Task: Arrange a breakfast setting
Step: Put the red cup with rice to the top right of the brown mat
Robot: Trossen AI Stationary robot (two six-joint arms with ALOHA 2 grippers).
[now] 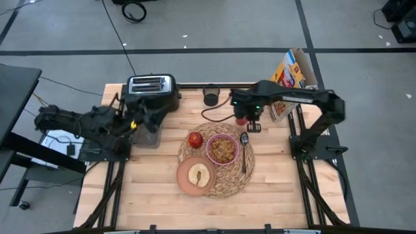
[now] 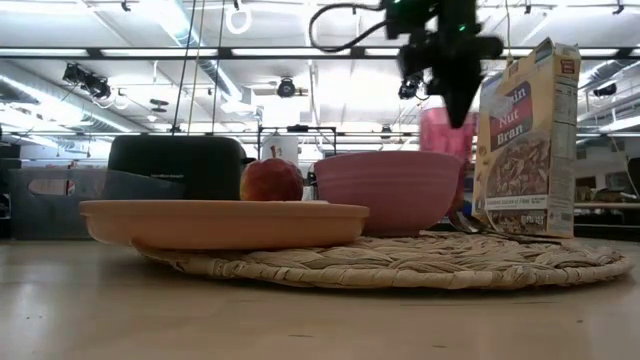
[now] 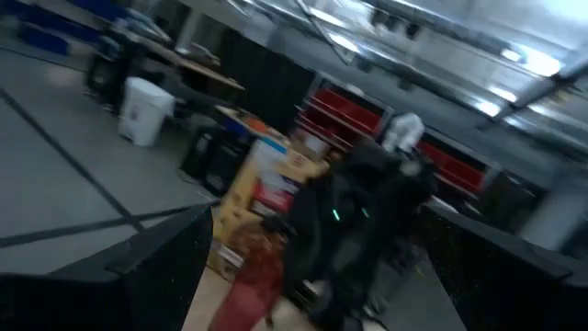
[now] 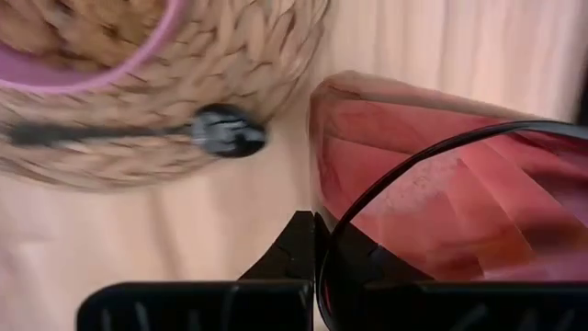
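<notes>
My right gripper is shut and empty above the translucent pink cup, standing on the table just past the woven placemat's edge, w/ spoon & pink bowl close beside it. Left gripper waits by the black toaster; its fingers are open.

The pale wooden bench carries a round woven placemat at centre, a black toaster at ten o'clock and a cereal box at two o'clock.

Cereal box, low view: front panel reads "Nut Bran"; first word partly hidden, only "…ain" visible. No other legible text anywhere.
</notes>
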